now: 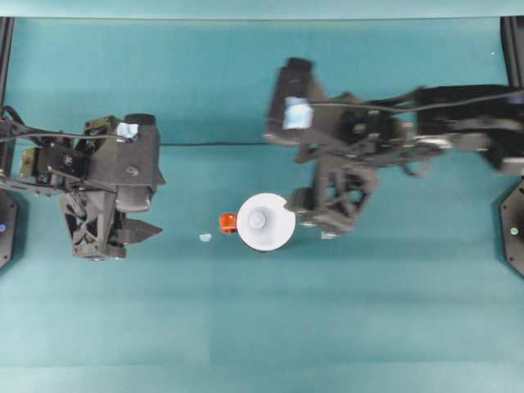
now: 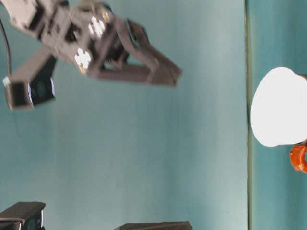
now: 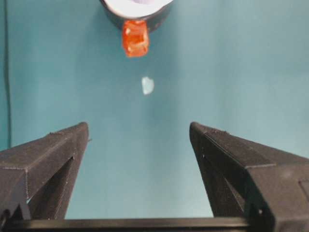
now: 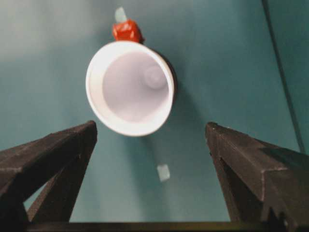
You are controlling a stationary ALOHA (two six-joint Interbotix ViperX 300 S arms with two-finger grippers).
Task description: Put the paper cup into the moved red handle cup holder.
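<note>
Overhead looks straight down; both wrist cameras face the paper cup (image 4: 129, 87), the left seemingly farther off.

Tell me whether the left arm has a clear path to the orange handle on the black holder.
Probably yes. The left gripper is open and faces the handle across bare table, with a small pale scrap lying between them. The white cup sits in the holder.
</note>
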